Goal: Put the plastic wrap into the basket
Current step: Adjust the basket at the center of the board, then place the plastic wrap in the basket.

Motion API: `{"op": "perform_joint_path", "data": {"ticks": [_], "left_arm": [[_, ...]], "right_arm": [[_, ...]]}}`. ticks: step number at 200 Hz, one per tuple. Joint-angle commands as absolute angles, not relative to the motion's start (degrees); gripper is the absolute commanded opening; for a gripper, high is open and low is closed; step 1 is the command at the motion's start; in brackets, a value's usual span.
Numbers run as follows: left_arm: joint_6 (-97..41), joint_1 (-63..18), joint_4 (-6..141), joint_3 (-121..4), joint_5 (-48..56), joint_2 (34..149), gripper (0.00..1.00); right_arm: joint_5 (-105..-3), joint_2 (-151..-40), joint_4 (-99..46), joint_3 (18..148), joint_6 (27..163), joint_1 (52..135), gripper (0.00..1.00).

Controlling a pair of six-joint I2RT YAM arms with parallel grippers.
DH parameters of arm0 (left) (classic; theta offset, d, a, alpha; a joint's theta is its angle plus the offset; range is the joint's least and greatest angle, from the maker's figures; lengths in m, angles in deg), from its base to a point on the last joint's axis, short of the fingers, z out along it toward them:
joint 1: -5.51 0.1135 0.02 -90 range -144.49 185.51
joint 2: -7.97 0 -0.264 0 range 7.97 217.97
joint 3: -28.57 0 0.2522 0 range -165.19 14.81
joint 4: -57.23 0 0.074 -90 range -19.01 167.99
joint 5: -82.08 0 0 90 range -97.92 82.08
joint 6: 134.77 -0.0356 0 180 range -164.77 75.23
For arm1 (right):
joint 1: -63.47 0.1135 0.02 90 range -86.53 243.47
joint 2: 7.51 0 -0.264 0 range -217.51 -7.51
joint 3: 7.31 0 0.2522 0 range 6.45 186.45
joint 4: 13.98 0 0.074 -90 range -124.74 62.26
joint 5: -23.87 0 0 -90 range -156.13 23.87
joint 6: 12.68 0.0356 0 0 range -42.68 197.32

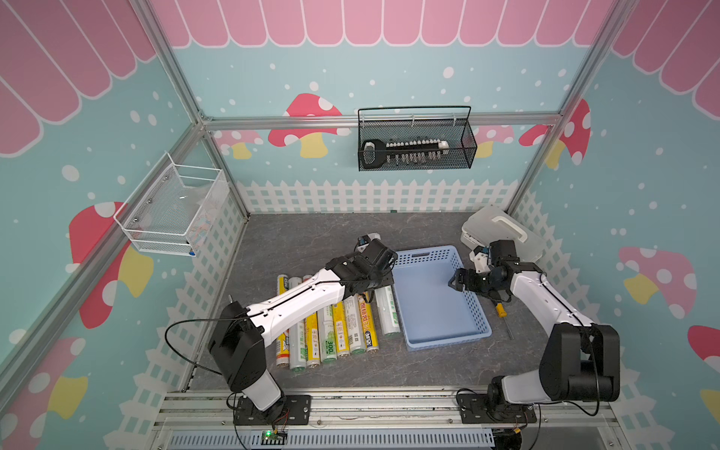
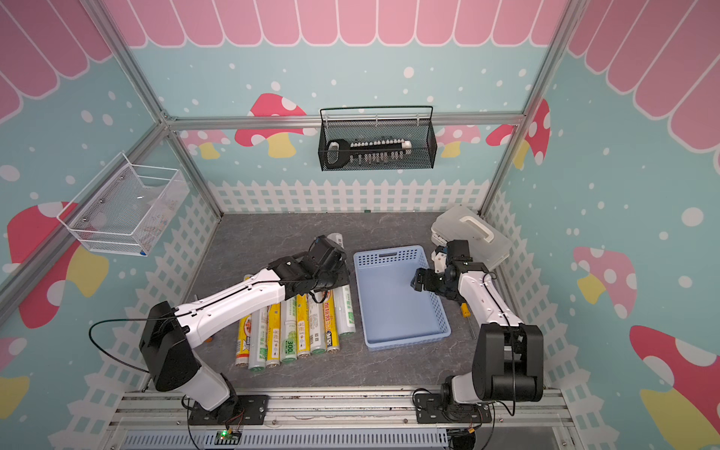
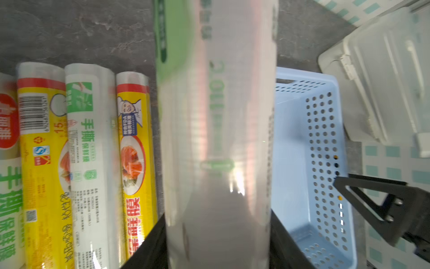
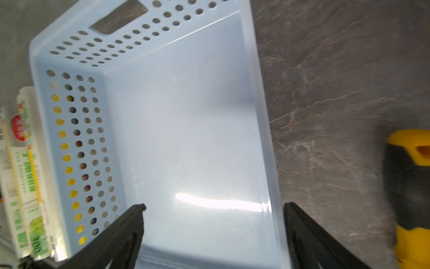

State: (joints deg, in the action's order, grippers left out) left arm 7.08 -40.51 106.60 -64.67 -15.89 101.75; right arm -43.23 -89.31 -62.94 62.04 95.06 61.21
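The left fingers (image 3: pixel 151 251) squeeze one clear roll (image 3: pixel 216 116) of plastic wrap near its middle, at 9 o'clock of the empty blue basket (image 1: pixel 426 255). The other rolls (image 1: pixel 329 331) lie on the worktop (image 1: pixel 311 241). The right fingers (image 4: pixel 123 235) hang wide apart over the basket, holding nothing. The roll looks light, stiff and slippery.

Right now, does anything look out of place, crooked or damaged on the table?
Only the two screwdrivers: one lies on the table beside the basket, on the side away from the plastic wrap, the other left of the rolls, mostly hidden by the left arm, and they belong to neither. Nothing looks spilled or damaged.
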Motion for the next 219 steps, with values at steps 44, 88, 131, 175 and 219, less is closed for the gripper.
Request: {"op": "perform_joint_path", "data": {"ticks": [44, 88, 131, 175, 219], "left_arm": [[7.1, -42.4, 93.9, -70.7, -1.8, 108.0, 0.23], [9.3, -43.9, 90.0, -80.2, 5.5, 119.6, 0.21], [11.9, -45.9, 89.8, -85.8, 7.3, 127.4, 0.20], [14.7, -48.2, 88.8, -86.2, 4.8, 130.5, 0.20], [16.8, -48.9, 86.0, -88.4, 1.4, 134.6, 0.20]], "right_arm": [[-33.0, -79.4, -60.1, 54.4, 99.4, 61.1, 0.94], [-53.2, -72.6, -65.5, 55.4, 99.6, 59.9, 0.97], [-53.6, -67.1, -65.8, 53.9, 99.6, 59.9, 0.99], [-50.4, -65.8, -65.8, 52.4, 98.8, 59.9, 0.99], [-48.1, -66.2, -64.5, 51.5, 99.3, 59.9, 0.99]]}}
